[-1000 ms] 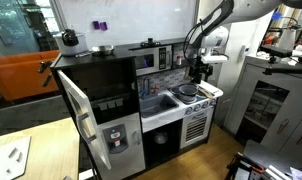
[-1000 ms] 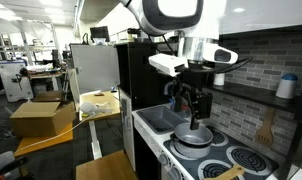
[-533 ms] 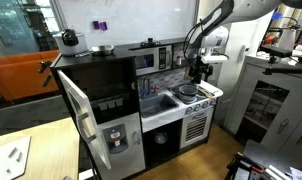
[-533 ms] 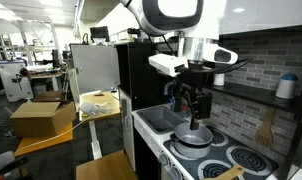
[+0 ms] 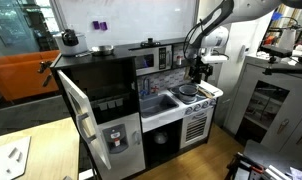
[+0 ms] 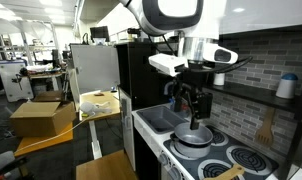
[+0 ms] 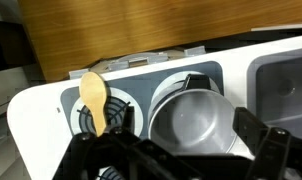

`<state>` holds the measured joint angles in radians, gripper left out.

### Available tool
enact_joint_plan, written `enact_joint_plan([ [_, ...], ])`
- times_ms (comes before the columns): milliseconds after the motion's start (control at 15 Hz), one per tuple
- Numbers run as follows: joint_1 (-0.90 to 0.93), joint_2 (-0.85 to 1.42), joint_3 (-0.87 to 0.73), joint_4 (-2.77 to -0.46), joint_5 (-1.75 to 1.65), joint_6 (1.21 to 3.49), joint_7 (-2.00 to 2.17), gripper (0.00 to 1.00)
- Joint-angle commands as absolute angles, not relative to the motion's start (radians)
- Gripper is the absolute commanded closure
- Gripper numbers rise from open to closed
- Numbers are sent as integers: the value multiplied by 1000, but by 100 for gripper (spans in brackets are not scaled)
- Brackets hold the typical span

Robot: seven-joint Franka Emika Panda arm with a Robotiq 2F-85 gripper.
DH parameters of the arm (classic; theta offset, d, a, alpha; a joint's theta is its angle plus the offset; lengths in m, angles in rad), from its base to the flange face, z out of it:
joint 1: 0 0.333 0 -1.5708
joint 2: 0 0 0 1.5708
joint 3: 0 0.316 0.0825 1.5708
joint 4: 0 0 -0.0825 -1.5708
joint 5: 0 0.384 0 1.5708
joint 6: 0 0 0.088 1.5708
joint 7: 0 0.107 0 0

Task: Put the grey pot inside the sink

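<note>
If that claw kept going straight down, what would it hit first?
Most likely the grey pot on the stove: the open gripper hangs pointing down right above it, though depth is hard to judge.

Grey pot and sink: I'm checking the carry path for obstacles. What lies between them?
Nothing in the way: the wrist view shows only a bare strip of white counter between the grey pot and the sink.

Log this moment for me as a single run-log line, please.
gripper: open, above grey pot | grey pot: on stove, ungrasped | sink: beside stove, no pot inside
</note>
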<state>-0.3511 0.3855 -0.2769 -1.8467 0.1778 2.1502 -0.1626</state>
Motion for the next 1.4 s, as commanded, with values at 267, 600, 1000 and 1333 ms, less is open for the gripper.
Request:
enact_joint_plan([
  [267,-375,433,-253,-1840,175,2188,-183,0],
  [600,-380,458,-245,-1854,181,2239,-186,0],
  [1000,-386,460,-241,-1884,188,2301,-187,0],
  [1333,-404,472,-232,-1896,206,2362,-191,0],
])
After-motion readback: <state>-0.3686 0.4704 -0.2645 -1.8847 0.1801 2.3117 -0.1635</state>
